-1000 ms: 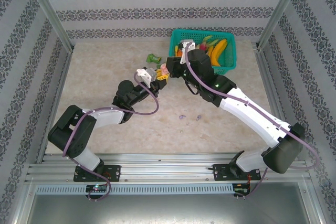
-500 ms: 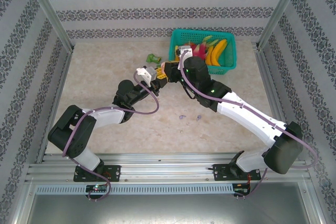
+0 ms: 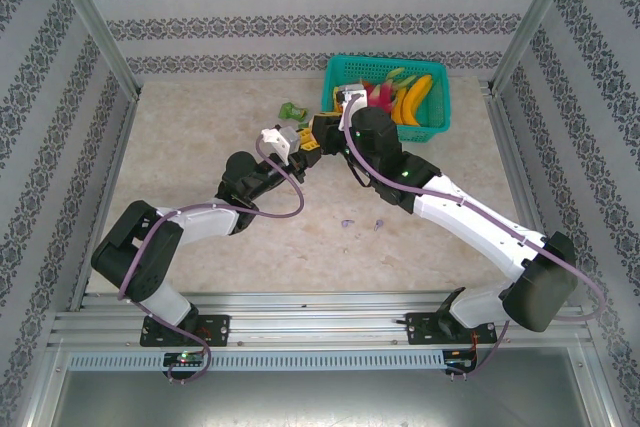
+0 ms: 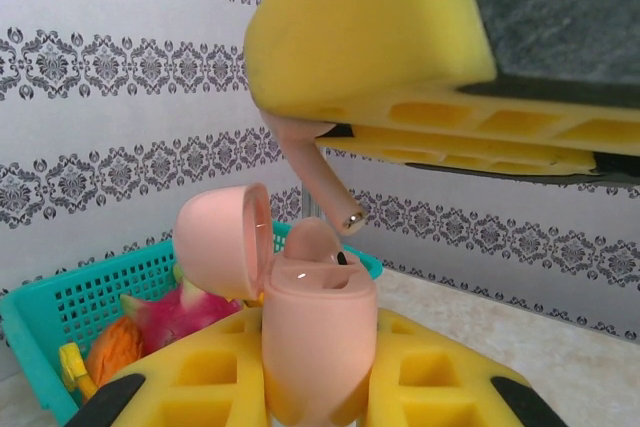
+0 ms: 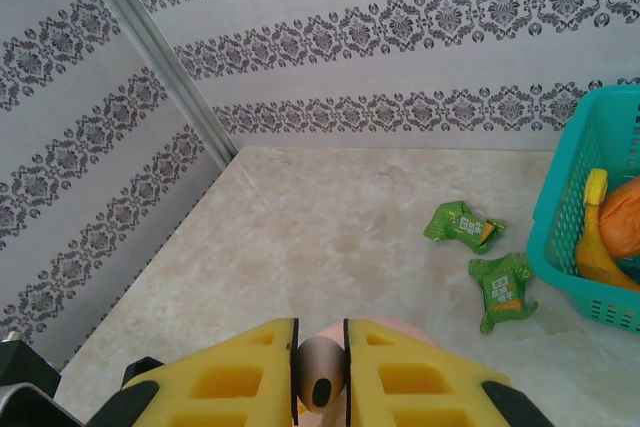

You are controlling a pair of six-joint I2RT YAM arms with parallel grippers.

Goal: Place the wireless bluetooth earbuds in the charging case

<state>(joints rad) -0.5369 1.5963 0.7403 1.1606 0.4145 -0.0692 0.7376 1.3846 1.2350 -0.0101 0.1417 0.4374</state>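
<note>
My left gripper (image 4: 320, 392) is shut on the pale pink charging case (image 4: 315, 332), held upright with its lid (image 4: 215, 242) swung open to the left. One pink earbud (image 4: 308, 240) sits in the case. Just above the open case hangs a second pink earbud (image 4: 318, 175), stem pointing down, with my right gripper (image 5: 320, 362) shut on it. In the top view both grippers meet above the table near the basket, left gripper (image 3: 303, 150) and right gripper (image 3: 322, 133). Two pale purple marks are on the table nearer the arm bases.
A teal basket (image 3: 385, 60) with bananas and other fruit stands at the back right, close behind the grippers. Two green wrappers (image 5: 463, 225) (image 5: 503, 290) lie on the table left of the basket (image 5: 560, 217). Patterned walls enclose the table.
My right gripper has moved left with the pink earbud, closing in over the case in my left gripper. Over the last half second both arms have barely shifted.
</note>
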